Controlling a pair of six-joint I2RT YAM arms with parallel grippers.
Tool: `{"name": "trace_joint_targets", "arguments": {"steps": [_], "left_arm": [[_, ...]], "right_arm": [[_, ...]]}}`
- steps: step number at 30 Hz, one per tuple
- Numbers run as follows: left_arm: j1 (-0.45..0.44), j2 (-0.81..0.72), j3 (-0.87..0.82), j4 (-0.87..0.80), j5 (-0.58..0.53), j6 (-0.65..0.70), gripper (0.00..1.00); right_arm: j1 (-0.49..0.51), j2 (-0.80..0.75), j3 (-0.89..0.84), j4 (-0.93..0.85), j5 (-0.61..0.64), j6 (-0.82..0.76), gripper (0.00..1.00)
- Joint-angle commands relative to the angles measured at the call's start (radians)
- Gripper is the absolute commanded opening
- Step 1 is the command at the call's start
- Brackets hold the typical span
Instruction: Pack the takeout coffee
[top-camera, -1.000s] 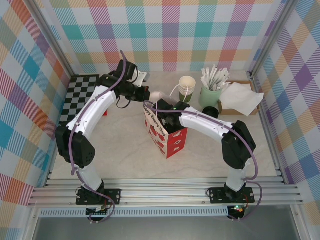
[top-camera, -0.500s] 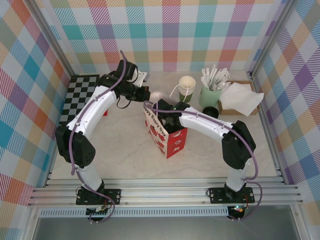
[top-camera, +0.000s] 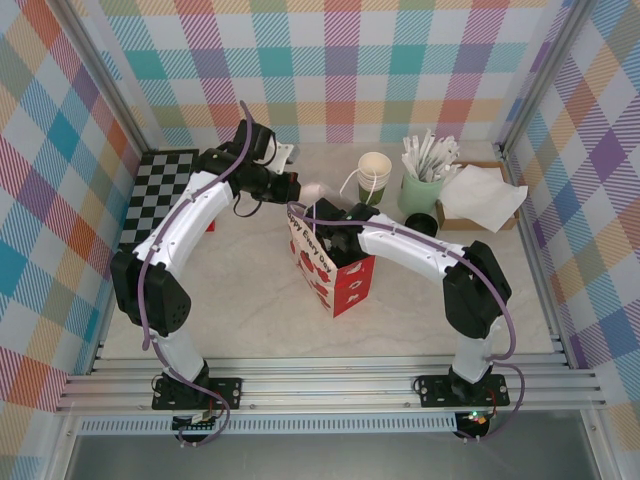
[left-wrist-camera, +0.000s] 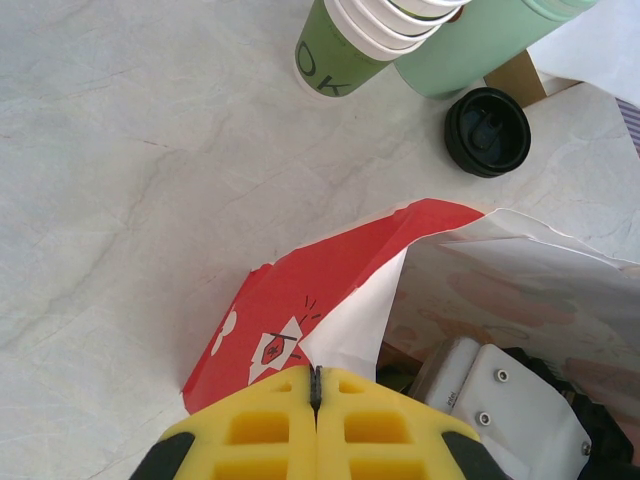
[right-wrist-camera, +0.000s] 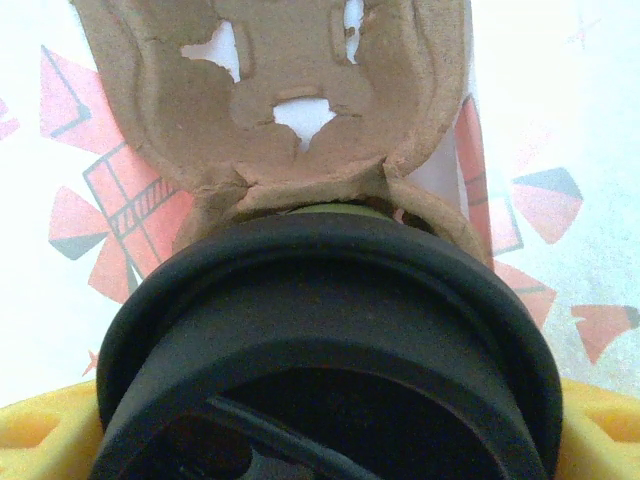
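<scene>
The right tool (right-wrist-camera: 325, 428) is deep inside the red paper bag (top-camera: 342, 272), its yellow fingers (right-wrist-camera: 45, 440) set wide on either side of a takeout coffee (right-wrist-camera: 330, 320), which it appears to grip by the sides. The cup sits at the near pocket of a brown pulp cup carrier (right-wrist-camera: 290, 90) inside the bag, and a sliver of green wall shows where cup and pocket lip meet. The left tool (left-wrist-camera: 317, 385) is pinched fully closed on the bag's upper rim, holding the mouth open. To do this step well, I would lower the cup straight down and upright until its base is seated in the pocket, since the torn, uneven lip could catch the base and tip it. Only then spread the fingers, and just enough to clear the lid, because the bag's walls stand close on both sides. Draw the right tool out vertically so that it neither drags the carrier nor creases the paper. The left tool should pinch without pulling, or the light bag may slide or lean on the worktop (left-wrist-camera: 120, 180). A round black lid (left-wrist-camera: 487, 130) sits on the worktop near the pale green holder (left-wrist-camera: 470, 45) and the stack of lidless cups (left-wrist-camera: 345, 50); whether a cup stands beneath it I cannot tell
</scene>
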Motion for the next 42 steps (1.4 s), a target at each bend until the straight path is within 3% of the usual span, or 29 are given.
{"name": "trace_joint_targets", "arguments": {"steps": [1, 15, 33, 42], "left_arm": [[-0.008, 0.02, 0.001, -0.037, 0.002, 0.0, 0.0], [-0.014, -0.012, -0.011, -0.006, 0.05, 0.012, 0.0], [-0.041, -0.052, -0.019, 0.007, 0.039, 0.03, 0.0], [-0.043, -0.053, -0.011, -0.007, 0.007, 0.036, 0.0]], "right_arm": [[-0.005, 0.159, -0.107, -0.063, 0.055, -0.007, 0.38], [-0.005, 0.056, 0.081, -0.161, 0.049, -0.002, 0.46], [-0.006, 0.011, 0.162, -0.194, 0.026, 0.026, 0.52], [-0.005, -0.001, 0.168, -0.195, 0.038, 0.038, 0.63]]}}
